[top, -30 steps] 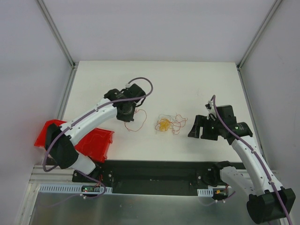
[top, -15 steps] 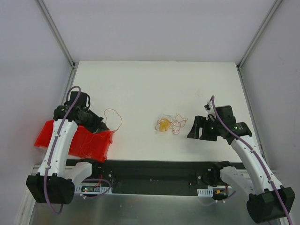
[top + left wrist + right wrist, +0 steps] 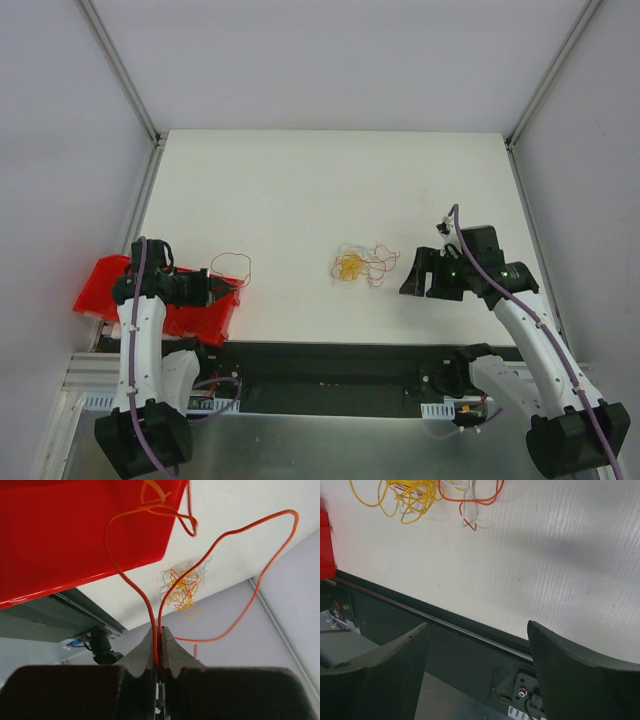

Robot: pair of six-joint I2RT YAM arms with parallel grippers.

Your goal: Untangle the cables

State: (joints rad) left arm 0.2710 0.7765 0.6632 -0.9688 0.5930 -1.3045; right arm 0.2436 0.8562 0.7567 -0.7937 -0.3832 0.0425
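Left gripper [image 3: 160, 647] is clamping a single red strand [image 3: 152, 625] above the red bin [image 3: 98, 288], its arm bending low by the table [image 3: 300, 180] edge. Right gripper [image 3: 413, 272] is hovering wide open and empty, just right of the cables [image 3: 360, 265] lying mid-table.

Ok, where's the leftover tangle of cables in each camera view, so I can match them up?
Top external: the tangle lies mid-table, between the two arms.
Left wrist: the tangle is centre frame, past the bin's corner, above the left tool, which is shut on an orange strand.
Right wrist: the tangle is at the top left, cut off by the edge.
Shared landmark: the red bin.
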